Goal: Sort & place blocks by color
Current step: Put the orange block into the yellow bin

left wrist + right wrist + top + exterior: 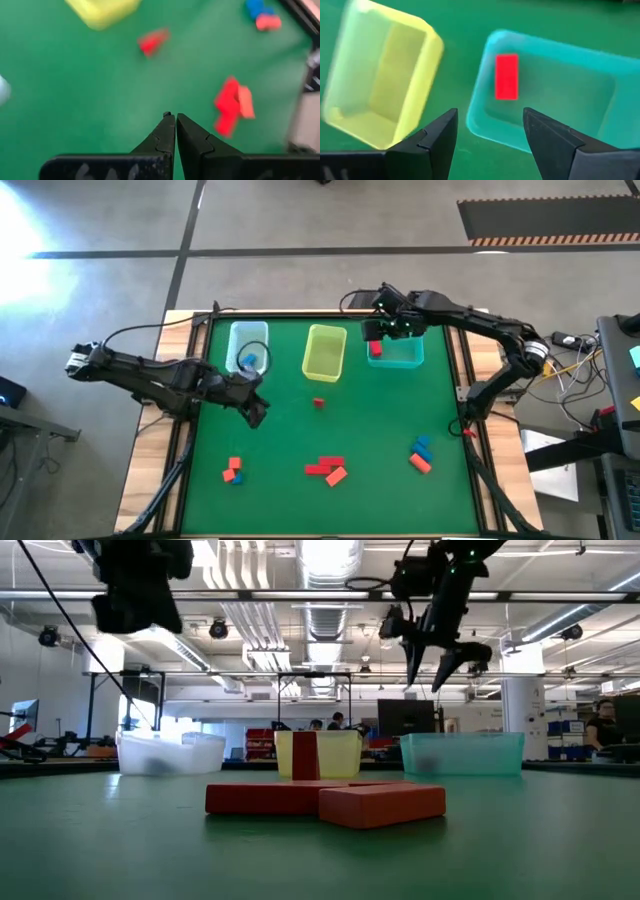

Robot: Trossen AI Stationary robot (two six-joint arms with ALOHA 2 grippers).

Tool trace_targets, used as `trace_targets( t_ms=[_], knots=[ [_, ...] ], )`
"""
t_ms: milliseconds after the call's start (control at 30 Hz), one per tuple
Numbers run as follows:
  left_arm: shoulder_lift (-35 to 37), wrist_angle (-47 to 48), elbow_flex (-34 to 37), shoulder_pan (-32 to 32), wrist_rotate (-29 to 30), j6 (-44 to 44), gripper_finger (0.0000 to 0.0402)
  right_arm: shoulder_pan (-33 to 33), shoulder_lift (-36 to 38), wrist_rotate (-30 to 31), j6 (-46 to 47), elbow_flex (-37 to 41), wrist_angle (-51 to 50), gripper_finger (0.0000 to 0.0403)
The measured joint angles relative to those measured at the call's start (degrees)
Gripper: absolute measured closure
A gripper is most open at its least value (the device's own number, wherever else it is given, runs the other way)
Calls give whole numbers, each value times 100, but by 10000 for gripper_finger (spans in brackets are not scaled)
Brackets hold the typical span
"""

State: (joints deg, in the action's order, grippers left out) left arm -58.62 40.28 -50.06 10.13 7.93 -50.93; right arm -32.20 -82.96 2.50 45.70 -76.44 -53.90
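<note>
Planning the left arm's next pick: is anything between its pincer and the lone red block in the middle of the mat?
Nothing visible. The left pincer, shut, hangs above bare green mat, and the lone red block lies apart from the yellow bin and the other blocks.
</note>
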Motion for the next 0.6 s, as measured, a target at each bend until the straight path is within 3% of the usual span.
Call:
trace_targets(
  t_ms=[133, 233, 600],
  knots=[
    [-291, 440, 62, 38, -1466, -933, 402, 76, 166, 236, -155, 9, 137, 193],
    [-562, 853, 87, 234, -2173, -1447, 402, 82, 194, 294, -327, 10, 321, 193],
    [-1290, 1631, 100, 1201, -2545, -3787, 401, 95, 184, 355, -732, 14, 495, 193]
  ],
)
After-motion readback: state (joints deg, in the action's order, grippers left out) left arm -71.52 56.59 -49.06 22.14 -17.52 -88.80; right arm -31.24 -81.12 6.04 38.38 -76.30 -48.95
